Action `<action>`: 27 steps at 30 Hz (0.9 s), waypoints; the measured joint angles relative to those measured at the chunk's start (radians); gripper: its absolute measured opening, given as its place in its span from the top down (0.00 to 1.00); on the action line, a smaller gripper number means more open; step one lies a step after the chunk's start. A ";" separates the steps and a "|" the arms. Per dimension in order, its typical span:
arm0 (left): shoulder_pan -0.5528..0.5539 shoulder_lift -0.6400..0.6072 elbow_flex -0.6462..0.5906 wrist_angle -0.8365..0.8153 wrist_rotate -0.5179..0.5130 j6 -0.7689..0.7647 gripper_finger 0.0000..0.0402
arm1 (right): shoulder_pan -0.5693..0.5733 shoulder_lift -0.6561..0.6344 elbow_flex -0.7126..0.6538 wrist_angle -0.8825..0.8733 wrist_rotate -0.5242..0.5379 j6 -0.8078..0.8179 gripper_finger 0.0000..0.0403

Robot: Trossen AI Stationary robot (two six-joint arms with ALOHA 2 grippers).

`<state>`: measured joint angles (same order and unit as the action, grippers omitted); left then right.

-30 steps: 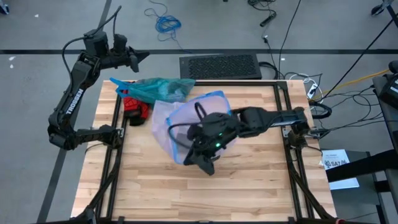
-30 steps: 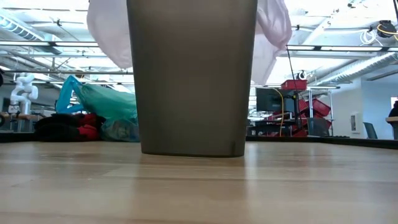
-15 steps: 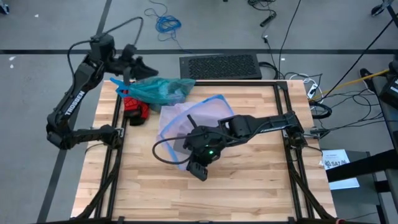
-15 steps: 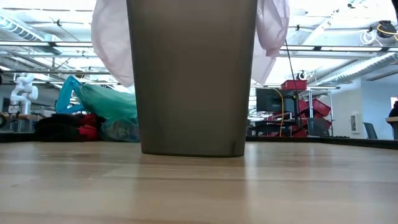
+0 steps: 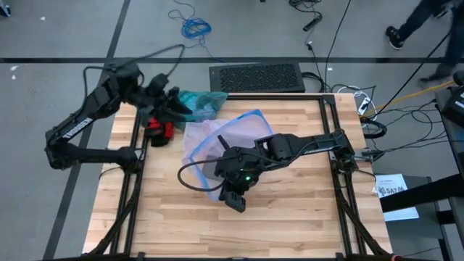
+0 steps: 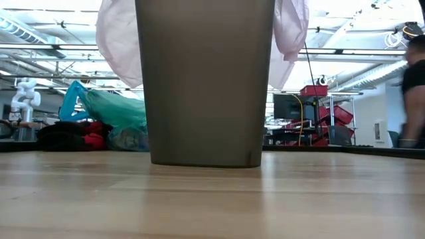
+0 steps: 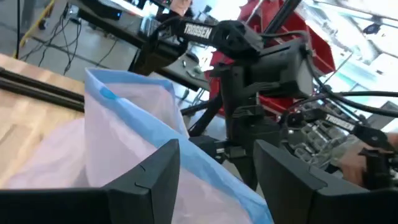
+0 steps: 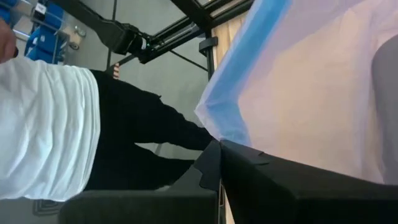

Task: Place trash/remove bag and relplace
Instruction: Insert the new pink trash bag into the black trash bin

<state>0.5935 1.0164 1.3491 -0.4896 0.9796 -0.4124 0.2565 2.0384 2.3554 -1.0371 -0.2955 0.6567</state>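
At tabletop centre, right gripper (image 5: 233,194) pins the pink bag's (image 5: 217,141) blue rim (image 8: 239,93) over the bin (image 6: 204,79).

Right jaws are closed flat on that rim, probably to keep the new liner stretched over the bin mouth while it gets seated; pink film drapes both sides of the bin in the low view. Left gripper (image 5: 165,98) hovers at the far left corner of the tabletop, fingers (image 7: 146,177) part open and holding nothing, facing the pink bag. The bag (image 5: 197,104), teal-green and crumpled, lies at the far edge near that corner, touching a red and black heap (image 5: 157,129), set aside clear of the bin. Person (image 6: 415,93) stands beyond the table.
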 joint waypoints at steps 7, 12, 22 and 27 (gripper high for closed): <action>-0.204 0.029 0.000 -0.007 -0.093 -0.025 0.50 | 0.004 0.000 0.000 -0.006 -0.002 -0.012 1.00; -0.307 0.067 0.000 -0.021 -0.153 -0.012 0.50 | 0.007 0.000 0.000 -0.012 -0.003 -0.007 1.00; -0.383 0.107 0.000 -0.130 -0.354 0.098 0.50 | 0.007 -0.002 0.001 -0.013 -0.025 0.002 1.00; -0.405 0.122 0.000 -0.113 -0.376 0.075 0.50 | 0.007 -0.002 0.001 -0.014 -0.025 -0.015 1.00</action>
<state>0.1885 1.1388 1.3491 -0.6022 0.6031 -0.3371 0.2638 2.0365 2.3562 -1.0515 -0.3206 0.6415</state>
